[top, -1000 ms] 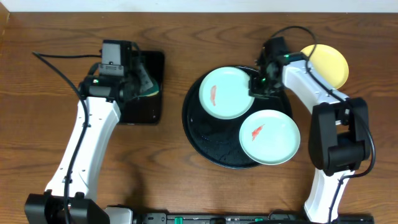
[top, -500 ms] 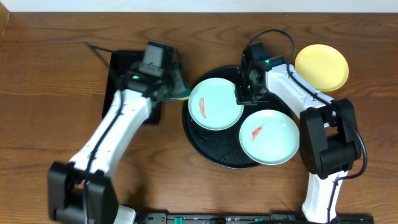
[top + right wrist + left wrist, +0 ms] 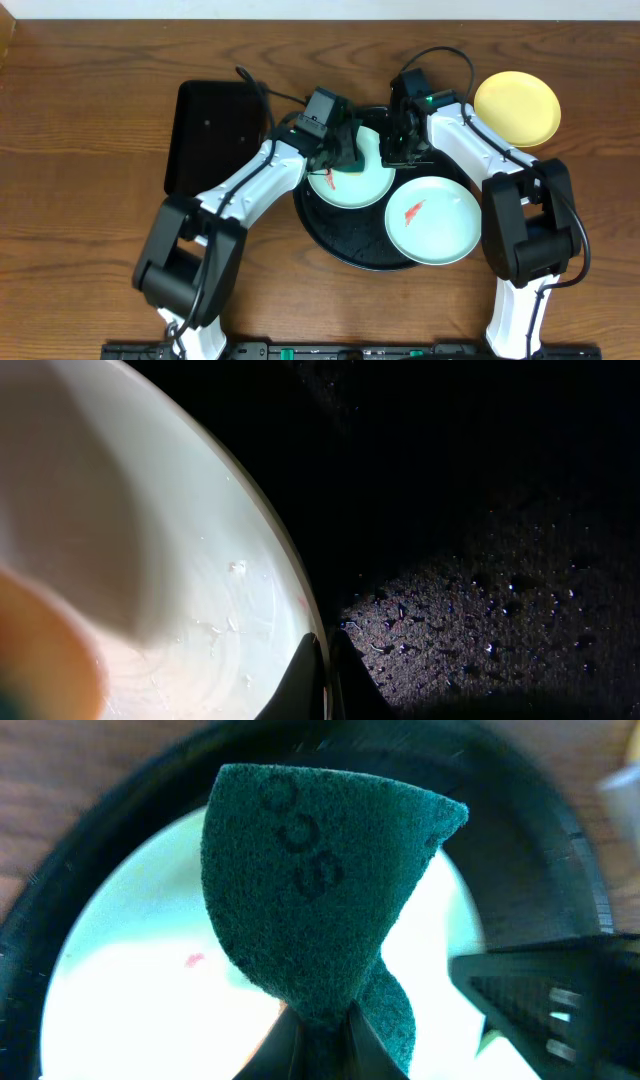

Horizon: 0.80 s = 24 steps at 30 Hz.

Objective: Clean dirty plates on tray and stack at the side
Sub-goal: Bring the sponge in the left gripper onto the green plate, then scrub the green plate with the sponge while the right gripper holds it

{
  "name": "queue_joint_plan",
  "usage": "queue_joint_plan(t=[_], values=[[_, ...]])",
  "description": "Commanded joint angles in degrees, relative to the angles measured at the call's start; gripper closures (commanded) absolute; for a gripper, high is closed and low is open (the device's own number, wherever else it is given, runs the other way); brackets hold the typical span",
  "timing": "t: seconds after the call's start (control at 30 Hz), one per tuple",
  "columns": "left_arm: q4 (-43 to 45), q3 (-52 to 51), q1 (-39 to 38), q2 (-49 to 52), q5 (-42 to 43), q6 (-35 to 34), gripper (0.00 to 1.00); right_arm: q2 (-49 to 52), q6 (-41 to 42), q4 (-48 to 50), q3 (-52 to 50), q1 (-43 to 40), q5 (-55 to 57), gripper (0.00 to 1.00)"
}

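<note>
Under the left fingers, a hard scrub could, I judge, tug the mint plate out of the thin rim pinch held by the right fingers, or skid it into the smeared plate just beside it on the tray. Left fingers are pressed tight on a green scouring pad. The mint plate lies directly below them, its edge running between the closed right fingers.

Overhead bright, left wrist blurred — right dim

The left pincer has carried its green sponge over the mint plate.
</note>
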Motion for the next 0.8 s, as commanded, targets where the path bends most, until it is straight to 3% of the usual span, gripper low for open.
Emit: queue_joint_plan(t=[0.0, 0.2, 0.47, 0.77], values=[[-0.90, -0.13, 0.24, 2.34, 2.67, -2.14, 0.92, 0.74, 0.79, 0.24, -0.24, 0.22, 1.22, 0.99], [-5.42, -0.22, 0.20, 3.21, 2.51, -0.50, 0.93, 0.74, 0.79, 0.96, -0.24, 0.22, 1.22, 0.99], [-14.67, -0.20, 0.33, 2.54, -23.74, -0.39, 0.92, 0.74, 0.79, 0.90, -0.24, 0.22, 1.22, 0.99], [-11.26, 1.31, 0.31, -6.58, -24.68, -0.42, 0.93, 0.74, 0.79, 0.79, -0.24, 0.22, 1.22, 0.99]])
